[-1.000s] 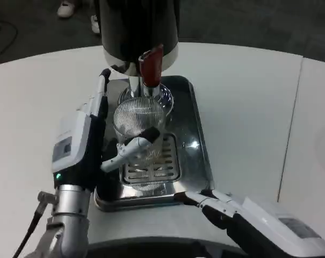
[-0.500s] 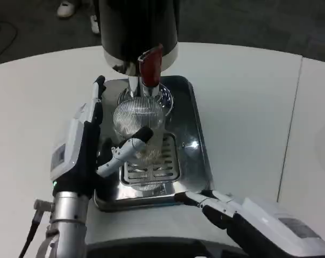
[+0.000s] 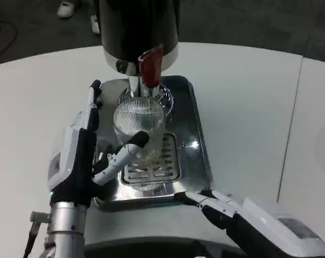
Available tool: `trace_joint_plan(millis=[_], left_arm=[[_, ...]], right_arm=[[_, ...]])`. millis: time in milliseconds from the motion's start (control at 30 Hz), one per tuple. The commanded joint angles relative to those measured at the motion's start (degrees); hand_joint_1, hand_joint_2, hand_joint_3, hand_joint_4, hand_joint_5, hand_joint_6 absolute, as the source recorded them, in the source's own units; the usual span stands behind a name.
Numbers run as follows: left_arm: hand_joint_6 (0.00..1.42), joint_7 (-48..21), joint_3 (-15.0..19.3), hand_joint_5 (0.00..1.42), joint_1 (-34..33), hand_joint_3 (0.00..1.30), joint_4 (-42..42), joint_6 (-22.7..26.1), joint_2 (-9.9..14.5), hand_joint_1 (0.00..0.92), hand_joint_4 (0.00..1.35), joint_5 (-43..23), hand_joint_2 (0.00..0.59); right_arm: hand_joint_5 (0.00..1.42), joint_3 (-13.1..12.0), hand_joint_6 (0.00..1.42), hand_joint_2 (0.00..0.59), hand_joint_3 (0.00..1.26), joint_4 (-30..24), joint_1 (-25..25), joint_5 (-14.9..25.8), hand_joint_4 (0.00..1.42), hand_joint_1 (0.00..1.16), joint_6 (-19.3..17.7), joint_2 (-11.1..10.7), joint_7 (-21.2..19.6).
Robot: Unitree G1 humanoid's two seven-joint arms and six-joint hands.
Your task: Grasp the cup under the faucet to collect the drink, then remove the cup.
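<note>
On the white desk (image 3: pixel 243 91) sits one steel drip tray (image 3: pixel 197 145); one ribbed glass cup (image 3: pixel 139 126) stands on it under the red faucet (image 3: pixel 150 65). The left robot hand (image 3: pixel 92 145) has a finger against the cup; whether it grips, I cannot tell. The right robot hand (image 3: pixel 216 207) rests beside the tray's front edge, grip unclear.

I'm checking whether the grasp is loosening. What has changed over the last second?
The left hand has drifted left and a little toward the robot; its thumb still lies across the front of the cup, slightly lower, so the grasp does not look clearly looser. The cup stayed on the drip tray under the red faucet lever. The right hand stayed at the tray's near edge.
</note>
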Motion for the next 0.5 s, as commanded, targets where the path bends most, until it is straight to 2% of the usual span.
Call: trace_joint_plan(millis=[33,100,167,500], left_arm=[[0.09,-3.0,1.7,0.13,3.4,0.0,-5.1,-0.4,-1.0,0.083,0.0,-3.2,0.068],[0.15,-5.1,2.9,0.16,5.3,0.0,-9.3,-0.4,-1.5,0.086,0.0,-5.8,0.089],[0.19,-7.5,4.1,0.2,7.0,0.03,-13.5,0.0,-2.1,0.092,0.06,-7.9,0.097],[0.29,-17.1,8.5,0.3,15.1,0.14,-35.1,5.6,-4.4,0.088,0.2,-15.6,0.084]], right_arm=[[0.04,0.1,0.02,0.549,0.11,-0.1,0.5,0.5,0.12,0.39,-0.5,0.2,-0.7],[0.04,0.1,0.02,0.549,0.11,-0.1,0.5,0.5,0.12,0.39,-0.6,0.2,-0.7],[0.04,0.1,0.02,0.549,0.11,-0.1,0.6,0.4,0.12,0.39,-0.6,0.2,-0.8],[0.04,0.1,0.02,0.549,0.11,0.0,0.7,0.5,0.12,0.39,-0.7,0.2,-1.2]])
